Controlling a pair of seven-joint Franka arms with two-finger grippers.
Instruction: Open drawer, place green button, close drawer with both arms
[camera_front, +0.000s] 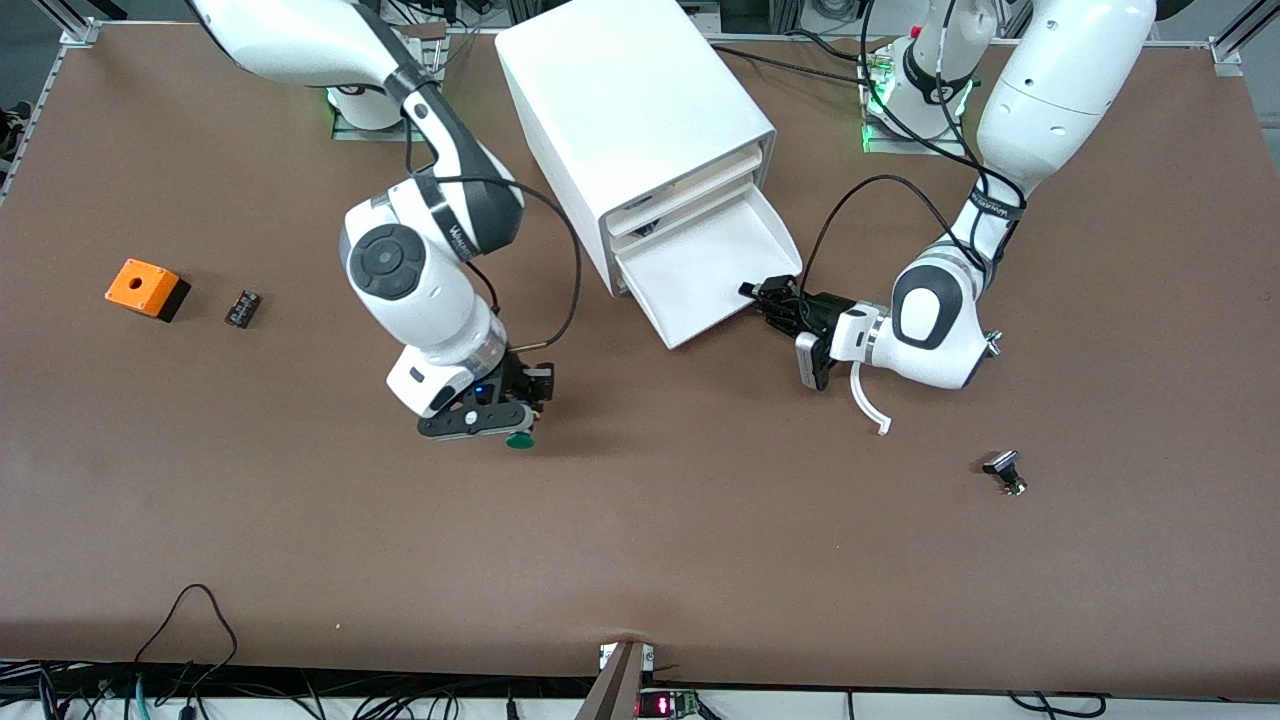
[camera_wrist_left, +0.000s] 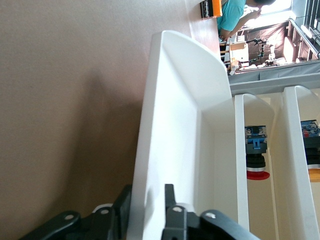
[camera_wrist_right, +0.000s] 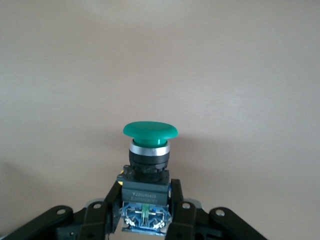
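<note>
The left gripper (camera_front: 762, 296), right of centre in the front view, is letting go of the slanted front lip of the drawer (camera_front: 712, 268); in the left wrist view its fingers (camera_wrist_left: 171, 210) are sitting on either side of that thin white wall, the jaws partly open around it. The hold was probably for pulling the drawer out so that the other arm can load it. The drawer is sticking out of the white cabinet (camera_front: 630, 110) at the upper middle of the front view, its floor showing bare white.

The right gripper (camera_front: 508, 412), left of centre in the front view, is gripping the button (camera_front: 519, 439) by its black body, jaws closed around it, green cap pointing away from the wrist. Gripping the body looks sensible, since the rounded cap offers no flat faces. In the right wrist view the button (camera_wrist_right: 148, 165) is filling the lower middle, with only brown table (camera_wrist_right: 160, 60) around it, so it is not over the drawer yet.

The button is lifted well clear of the table. The drawer's inner end is hidden inside the cabinet. Two upper trays in the left wrist view are holding other parts, cut off at the frame's right edge.
</note>
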